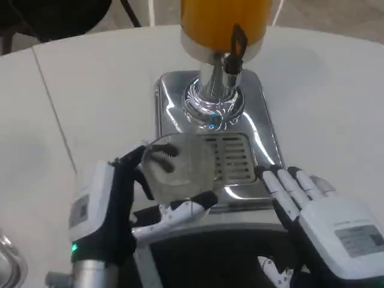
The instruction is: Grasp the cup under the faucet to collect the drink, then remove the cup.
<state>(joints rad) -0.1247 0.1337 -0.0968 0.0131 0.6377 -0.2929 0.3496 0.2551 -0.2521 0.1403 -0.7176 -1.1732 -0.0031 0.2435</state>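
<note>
Since the cup is clear ribbed glass, I am treating it as something that can slip or crack.

Head view, handling: the cup [180, 165] looks stiff, ribbed-walled and breakable; empty, I judge it light, and it will get heavier as it fills. I would grip around the side wall, below the rim, firm but not crushing.
Head view, look: see-through, finely ribbed, no drink visible inside, tilted toward the camera.
Head view, left hand: my left hand [123, 204] grasps the cup, dark fingers showing through the far wall, white fingers [180, 213] curled under the near side.
Head view, cup's place: just forward of that hand's palm, over the drip tray [231, 157] at its near-left part, short of the faucet [235, 51] below the orange dispenser tank [225, 18].
Head view, right hand: my right hand [324, 219] is released, fingers extended side by side, holding nothing, near the tray's front-right corner.
</note>
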